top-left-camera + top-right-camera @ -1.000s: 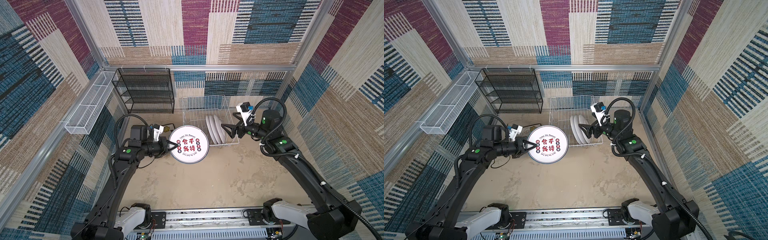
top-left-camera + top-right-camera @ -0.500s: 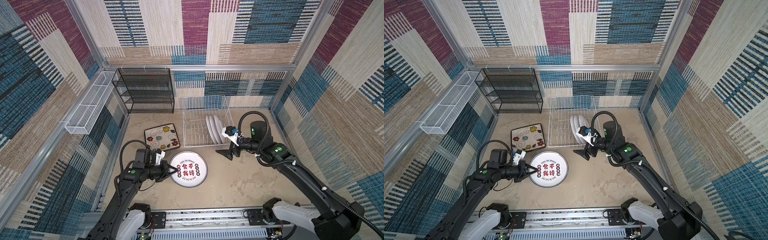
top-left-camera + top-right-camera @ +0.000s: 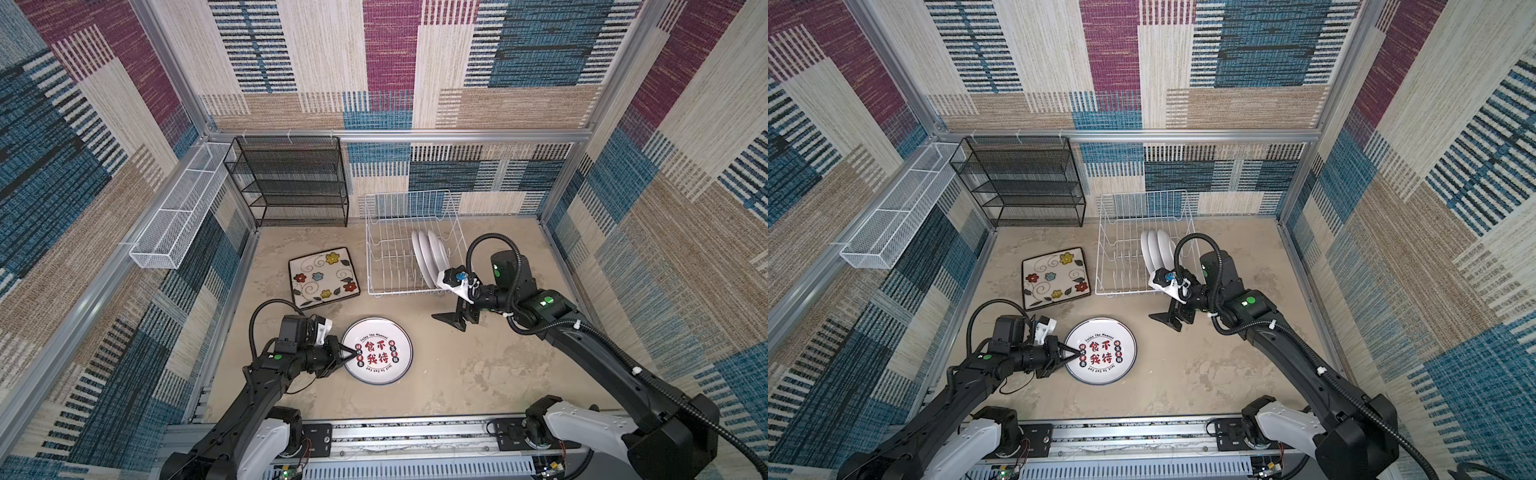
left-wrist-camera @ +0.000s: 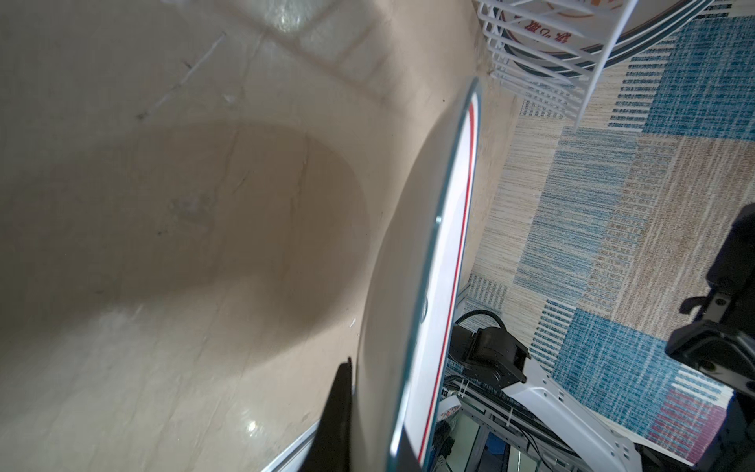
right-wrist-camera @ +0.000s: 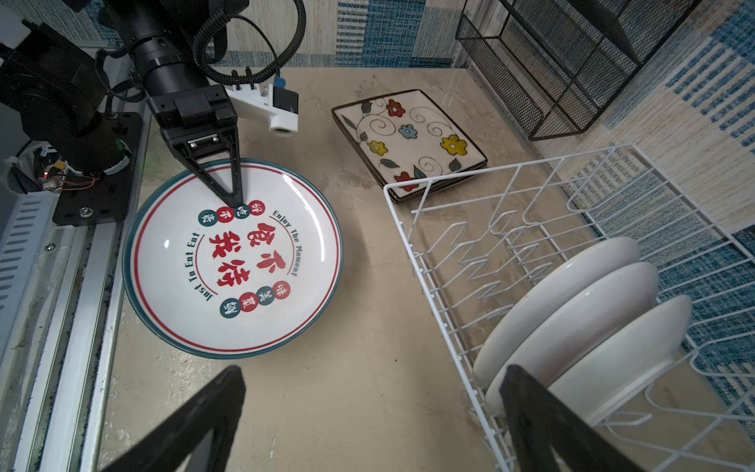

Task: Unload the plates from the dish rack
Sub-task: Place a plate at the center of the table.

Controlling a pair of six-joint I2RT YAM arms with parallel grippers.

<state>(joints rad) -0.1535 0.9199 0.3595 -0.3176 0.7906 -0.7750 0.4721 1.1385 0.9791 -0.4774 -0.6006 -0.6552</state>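
Observation:
My left gripper [image 3: 351, 355] [image 3: 1077, 355] is shut on the near rim of a round white plate [image 3: 378, 351] [image 5: 233, 261] with red characters and a teal rim, held flat and low over the table. In the left wrist view this plate [image 4: 433, 286] shows edge-on against one finger [image 4: 337, 417]. The white wire dish rack [image 3: 409, 249] [image 5: 409, 245] holds three white-backed plates [image 3: 430, 253] [image 5: 580, 318] on edge. My right gripper [image 3: 455, 322] [image 5: 367, 429] hangs open just in front of the rack, holding nothing. A square flowered plate [image 3: 322, 276] [image 5: 408, 139] lies left of the rack.
A black mesh shelf unit [image 3: 291, 183] stands at the back left. A long white mesh basket [image 3: 178, 216] hangs on the left wall. A metal rail [image 3: 395, 432] runs along the front edge, and patterned walls close in three sides.
My left arm carried the round plate from beside the rack toward the front and lowered it, uncovering the square plate. The right gripper drew back from the racked plates and sank in front of the rack.

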